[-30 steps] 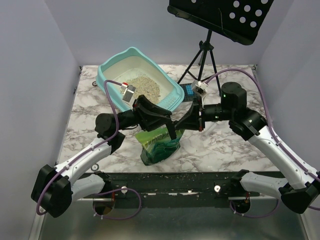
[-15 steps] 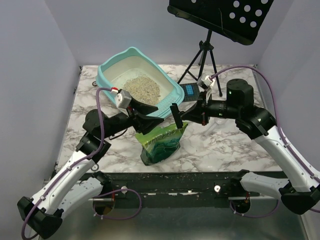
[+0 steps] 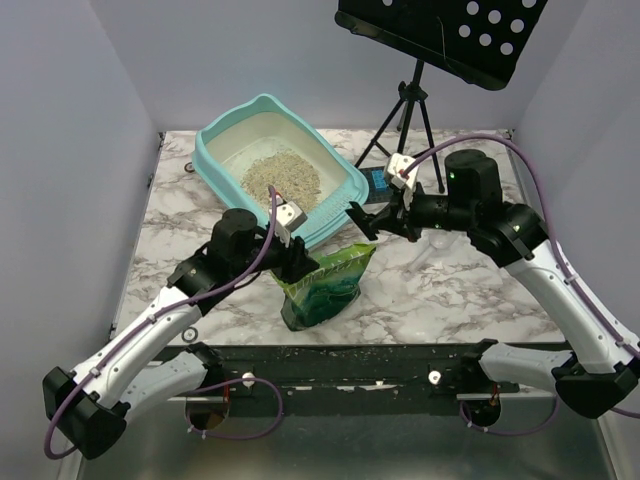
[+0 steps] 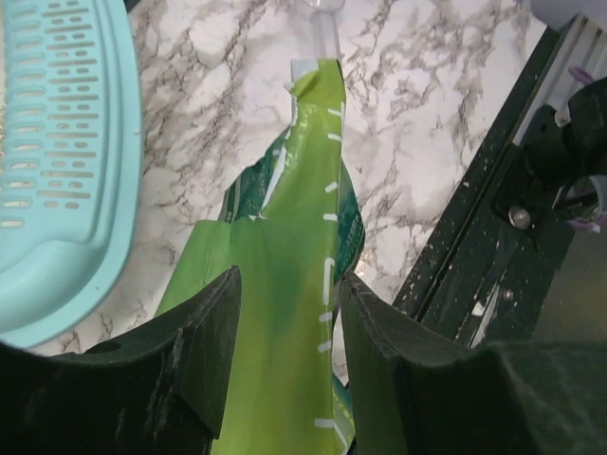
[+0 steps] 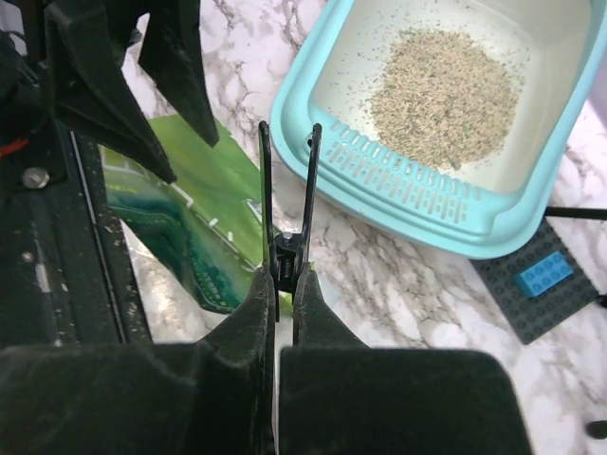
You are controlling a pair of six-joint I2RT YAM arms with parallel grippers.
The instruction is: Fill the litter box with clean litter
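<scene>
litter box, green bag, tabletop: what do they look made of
Litter box: moulded plastic, likely; smooth teal, rounded rim, slotted edge.
Green bag: foil or plastic film, it seems; glossy, crinkled, printed.
Tabletop: marble look, grey veins on white; stone or laminate, cannot tell.

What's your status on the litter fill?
Left hand open astride green bag; right hand shut. Clean litter piled in litter box. Nothing blocking box.

1. The light-teal plastic litter box [image 3: 340, 205] is cream-white inside.
2. The grainy pellet litter [image 3: 282, 180] is beige-grey.
3. The crinkly foil bag [image 3: 325, 288] runs from bright to dark green, with white dashes.
4. The marble-patterned table [image 3: 450, 290] is white with grey veins.
</scene>
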